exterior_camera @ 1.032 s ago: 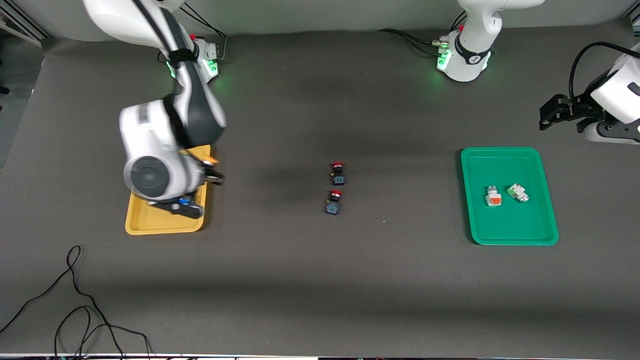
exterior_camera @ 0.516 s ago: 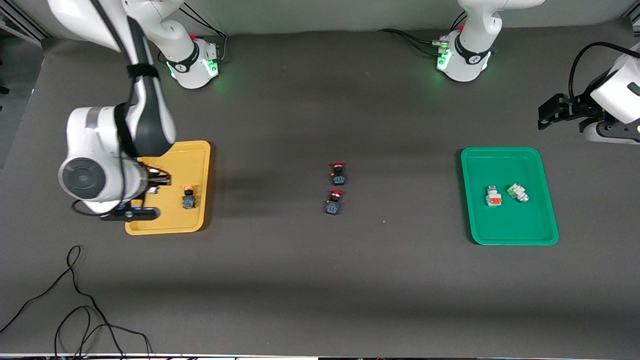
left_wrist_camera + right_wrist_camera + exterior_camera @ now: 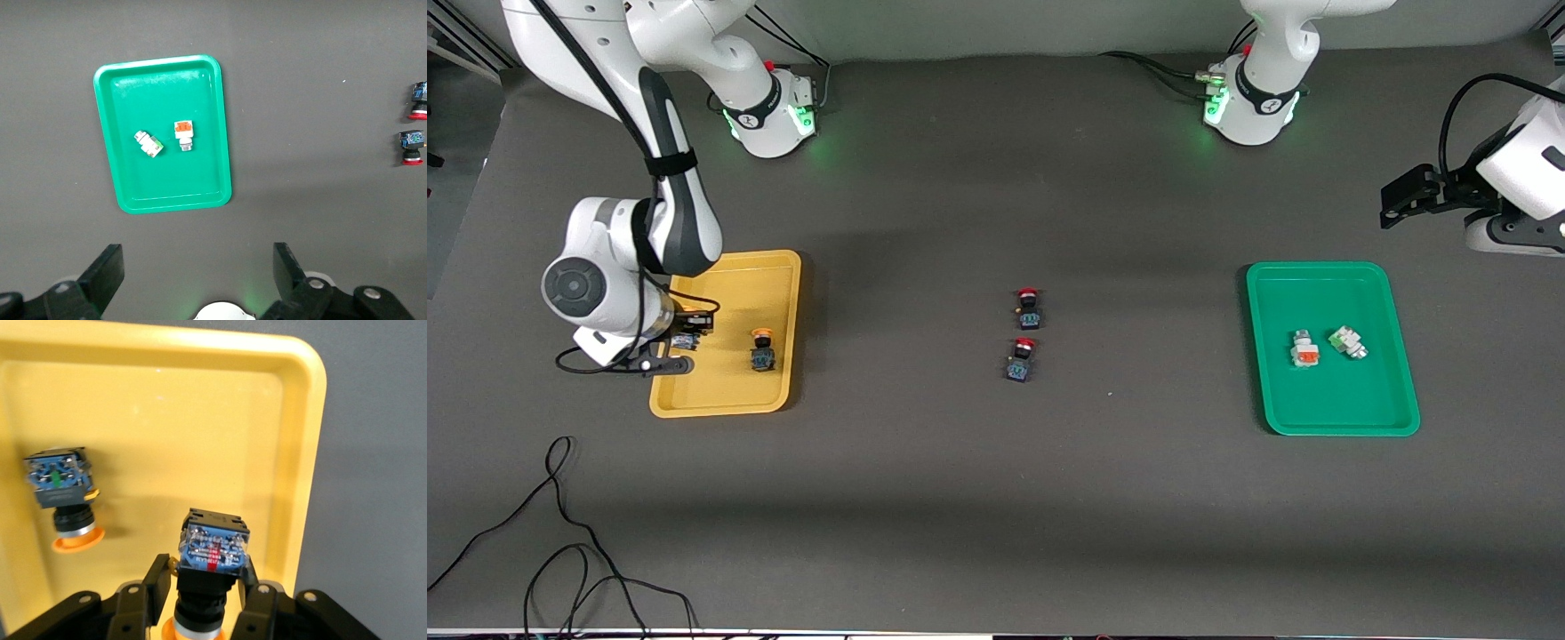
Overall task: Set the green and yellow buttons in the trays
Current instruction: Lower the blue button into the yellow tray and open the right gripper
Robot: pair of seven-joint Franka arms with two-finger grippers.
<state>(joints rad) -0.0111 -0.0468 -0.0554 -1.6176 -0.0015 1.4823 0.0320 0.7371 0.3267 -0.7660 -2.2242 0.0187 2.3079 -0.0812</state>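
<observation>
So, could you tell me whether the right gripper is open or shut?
Shut on a yellow-capped button: the right gripper clamps it over the yellow tray.

From my console: the yellow tray (image 3: 293, 420) shows smooth, faintly glossy plastic, like the green tray (image 3: 223, 133). The switch (image 3: 215, 550) over the yellow one has a clear shiny plastic back. The table (image 3: 996, 498) covering looks matt, dark grey.

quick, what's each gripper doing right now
Left gripper: open, empty, up past the green tray at its own end.
Right gripper: shut on a yellow-capped button, over the yellow tray.
</observation>
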